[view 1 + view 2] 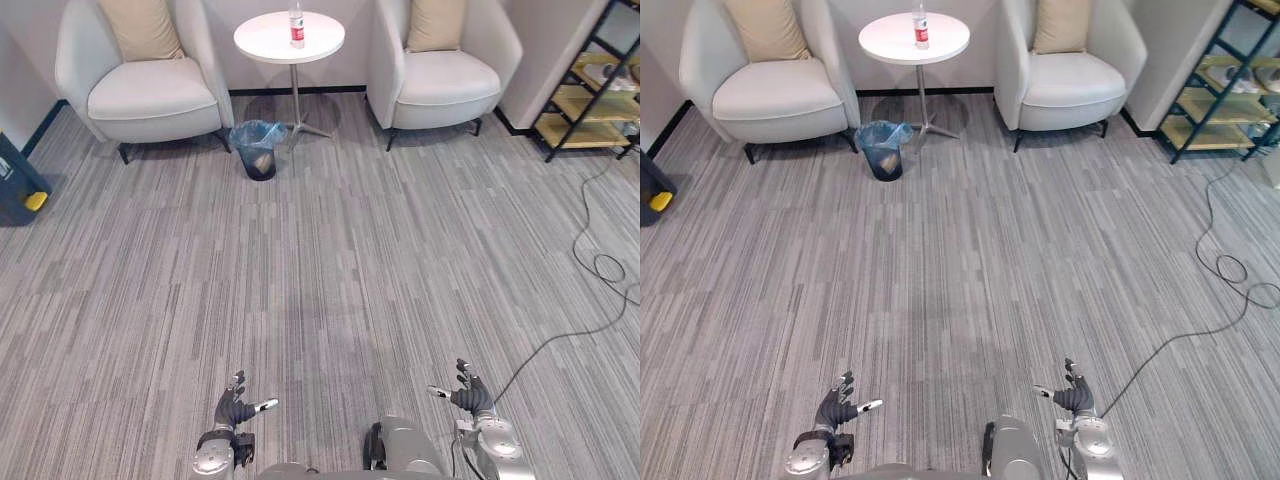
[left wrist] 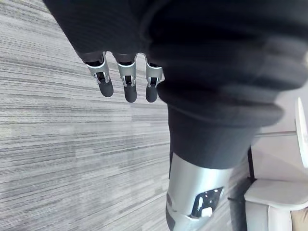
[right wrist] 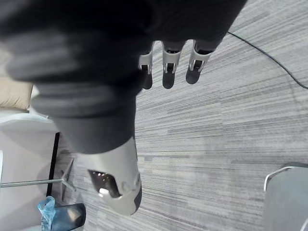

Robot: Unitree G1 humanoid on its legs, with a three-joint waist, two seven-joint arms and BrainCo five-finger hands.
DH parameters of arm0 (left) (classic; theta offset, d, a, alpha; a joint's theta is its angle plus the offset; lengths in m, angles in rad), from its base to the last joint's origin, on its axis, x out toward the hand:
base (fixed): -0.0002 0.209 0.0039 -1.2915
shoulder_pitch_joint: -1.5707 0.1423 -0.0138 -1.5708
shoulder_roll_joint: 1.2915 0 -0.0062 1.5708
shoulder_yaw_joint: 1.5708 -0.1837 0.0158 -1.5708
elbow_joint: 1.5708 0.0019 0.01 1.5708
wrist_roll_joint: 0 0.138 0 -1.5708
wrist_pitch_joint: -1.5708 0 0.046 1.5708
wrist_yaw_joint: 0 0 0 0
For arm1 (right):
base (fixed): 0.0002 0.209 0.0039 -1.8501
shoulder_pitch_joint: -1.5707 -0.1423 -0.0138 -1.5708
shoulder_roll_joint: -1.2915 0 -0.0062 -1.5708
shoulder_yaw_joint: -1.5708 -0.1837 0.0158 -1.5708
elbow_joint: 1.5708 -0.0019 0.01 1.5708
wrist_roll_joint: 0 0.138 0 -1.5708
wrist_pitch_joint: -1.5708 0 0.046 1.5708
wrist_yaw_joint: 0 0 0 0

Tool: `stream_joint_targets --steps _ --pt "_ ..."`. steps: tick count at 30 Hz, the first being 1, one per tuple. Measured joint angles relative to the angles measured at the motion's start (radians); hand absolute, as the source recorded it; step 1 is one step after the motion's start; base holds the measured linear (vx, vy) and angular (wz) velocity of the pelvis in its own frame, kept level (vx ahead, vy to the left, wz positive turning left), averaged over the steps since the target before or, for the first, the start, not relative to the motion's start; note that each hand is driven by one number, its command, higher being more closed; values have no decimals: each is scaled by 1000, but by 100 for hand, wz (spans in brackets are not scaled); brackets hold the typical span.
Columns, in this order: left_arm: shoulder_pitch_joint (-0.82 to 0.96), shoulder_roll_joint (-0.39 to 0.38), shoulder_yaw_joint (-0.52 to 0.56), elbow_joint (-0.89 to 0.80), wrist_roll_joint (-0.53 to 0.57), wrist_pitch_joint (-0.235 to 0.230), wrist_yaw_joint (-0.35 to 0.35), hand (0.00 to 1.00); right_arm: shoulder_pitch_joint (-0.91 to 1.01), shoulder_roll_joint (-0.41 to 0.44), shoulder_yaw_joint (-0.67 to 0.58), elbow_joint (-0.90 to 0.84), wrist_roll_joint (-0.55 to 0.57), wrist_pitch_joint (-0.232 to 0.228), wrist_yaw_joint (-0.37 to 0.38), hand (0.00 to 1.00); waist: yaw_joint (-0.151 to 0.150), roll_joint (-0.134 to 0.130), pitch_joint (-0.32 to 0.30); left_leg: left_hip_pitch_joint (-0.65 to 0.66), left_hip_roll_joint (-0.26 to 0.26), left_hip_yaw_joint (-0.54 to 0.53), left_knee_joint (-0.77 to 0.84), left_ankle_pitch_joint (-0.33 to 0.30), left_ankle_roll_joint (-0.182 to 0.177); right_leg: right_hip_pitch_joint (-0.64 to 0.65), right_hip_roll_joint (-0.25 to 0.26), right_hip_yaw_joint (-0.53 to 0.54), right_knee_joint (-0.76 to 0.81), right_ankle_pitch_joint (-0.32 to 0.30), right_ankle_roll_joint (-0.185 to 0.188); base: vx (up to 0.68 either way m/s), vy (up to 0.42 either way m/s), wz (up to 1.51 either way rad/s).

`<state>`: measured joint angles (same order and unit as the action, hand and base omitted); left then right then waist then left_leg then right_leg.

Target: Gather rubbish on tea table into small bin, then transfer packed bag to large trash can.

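A round white tea table (image 1: 270, 42) stands far ahead between two armchairs, with a clear bottle with a red label (image 1: 296, 24) upright on it. On the carpet just left of the table's foot sits the small dark bin (image 1: 259, 150), lined with a blue bag and holding some rubbish. My left hand (image 1: 236, 408) and right hand (image 1: 468, 395) hover well above the carpet at the near edge, far from the table. Both are open with straight fingers (image 2: 126, 83) and nothing in them. The right wrist view also catches the small bin (image 3: 67, 217).
White armchairs with beige cushions stand left (image 1: 140, 85) and right (image 1: 440, 70) of the table. A dark blue container with a yellow part (image 1: 18, 182) sits at the left edge. A dark metal shelf with wooden boards (image 1: 590, 95) stands at the far right. Grey carpet stretches between me and the table.
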<state>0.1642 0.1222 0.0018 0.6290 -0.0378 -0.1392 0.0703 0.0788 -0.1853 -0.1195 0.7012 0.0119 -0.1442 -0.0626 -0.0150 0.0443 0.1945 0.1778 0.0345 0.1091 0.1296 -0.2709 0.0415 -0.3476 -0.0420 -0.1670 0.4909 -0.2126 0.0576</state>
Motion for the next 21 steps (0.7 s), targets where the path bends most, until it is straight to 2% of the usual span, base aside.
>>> stream_joint_targets --steps 1,2,3,4,5,6,7,8,9,10,12,13,15,17,18,20,21 --pt "-10 11 0 0 0 -2 2 0 -11 -1 0 -1 5 0 0 0 2 -18 -1 19 -1 -4 -9 -1 -30 1 8 5 -140 97 -11 405 -129 28" --pt "-9 17 -1 1 0 -2 3 0 -13 -1 1 -1 10 -2 -1 0 1 -27 0 34 -4 -11 -12 -11 -47 1 4 6 -187 159 -36 451 -175 32" --pt "-18 16 2 14 0 -2 3 0 -12 -8 0 3 18 -1 -1 0 -2 -38 -3 62 2 -28 -11 -39 -82 1 -2 2 -167 260 -102 448 -182 18" --pt "-19 9 2 18 0 0 7 0 -19 -12 0 12 19 1 -1 0 1 -19 -6 66 23 -27 -1 -38 -88 -4 11 -10 -145 250 -104 434 -215 22" --pt "-26 3 1 18 0 -2 12 0 -35 -12 0 5 23 0 -1 0 -5 -7 -13 31 47 -31 70 -28 -105 4 25 -27 -146 209 -122 398 -231 6" --pt "-29 -2 1 19 -1 -2 19 0 -44 -13 0 5 27 -1 -1 0 -5 -2 -12 10 59 -31 119 -26 -110 12 35 -30 -153 201 -131 398 -253 16" --pt "-38 -12 0 27 -1 -2 20 0 -51 -13 0 4 28 -1 -2 0 -9 10 -10 -49 87 -36 273 -12 -131 58 55 -43 -192 189 -143 395 -252 21" --pt "-38 -22 1 29 -1 -2 20 0 -48 -13 6 2 37 -1 -3 0 -20 21 -6 -116 118 -49 478 48 -147 150 84 -59 -265 190 -147 410 -239 26" --pt "-31 -27 1 29 -1 -2 20 0 -37 -12 19 -6 43 -1 -4 0 -17 21 -4 -167 152 -53 633 116 -138 227 104 -60 -325 193 -160 485 -262 16" --pt "-27 -29 0 29 -1 -3 19 0 -28 -7 22 -16 57 -4 -6 0 -9 21 -3 -208 186 -36 771 110 -133 296 123 -55 -371 193 -167 391 -202 -6" --pt "-27 -31 0 28 -1 -2 19 0 -31 4 20 -21 69 -8 -24 0 5 14 -1 -296 224 9 914 88 -104 381 135 -34 -425 182 -188 335 -158 -23" --pt "-31 -31 0 25 -4 -2 19 0 -37 4 19 -21 76 -7 -29 0 19 4 4 -364 225 33 920 81 -94 413 135 -15 -451 169 -206 291 -109 -31" --pt "-33 -30 1 8 -12 -2 22 0 -46 3 19 -18 78 -5 -30 0 35 9 3 -449 205 47 843 70 -81 441 132 12 -478 164 -210 260 -13 -39" --pt "-28 -34 1 5 -12 -2 22 0 -52 8 10 -18 78 -4 -30 0 40 1 16 -473 150 64 627 57 -82 474 104 30 -481 156 -180 274 62 -32" --pt "-28 -44 1 2 -12 -2 22 0 -52 4 2 -18 78 -4 -30 0 49 -9 23 -477 104 65 446 62 -89 489 84 44 -489 144 -165 292 115 -27" --pt "-26 -57 1 -13 -11 -3 22 0 -53 -1 -11 -17 78 -4 -32 0 62 10 16 -476 54 41 166 123 -126 502 72 68 -500 119 -136 338 158 -28" --pt "-26 -58 1 -13 -12 -3 22 0 -53 -2 -11 -17 78 -4 -32 0 62 11 15 -477 53 40 153 127 -125 503 72 69 -500 117 -134 339 189 -36"
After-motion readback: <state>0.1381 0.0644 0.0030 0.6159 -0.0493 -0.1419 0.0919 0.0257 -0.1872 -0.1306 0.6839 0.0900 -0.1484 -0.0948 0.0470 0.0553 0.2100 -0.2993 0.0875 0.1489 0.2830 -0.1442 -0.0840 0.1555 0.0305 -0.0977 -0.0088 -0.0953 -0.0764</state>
